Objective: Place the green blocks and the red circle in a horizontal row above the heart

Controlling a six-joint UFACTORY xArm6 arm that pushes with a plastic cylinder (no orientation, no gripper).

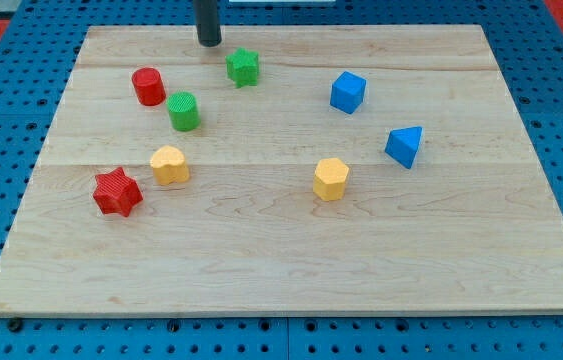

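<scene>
My tip touches the board near the view's top, up and to the left of the green star, apart from it. The red circle lies further left, with the green circle just below and to its right, close beside it. The yellow heart sits below the green circle. The rod comes down from the view's top edge.
A red star lies at the lower left of the heart. A yellow hexagon is at the middle. A blue cube and a blue triangular block are at the right. The wooden board rests on a blue pegboard.
</scene>
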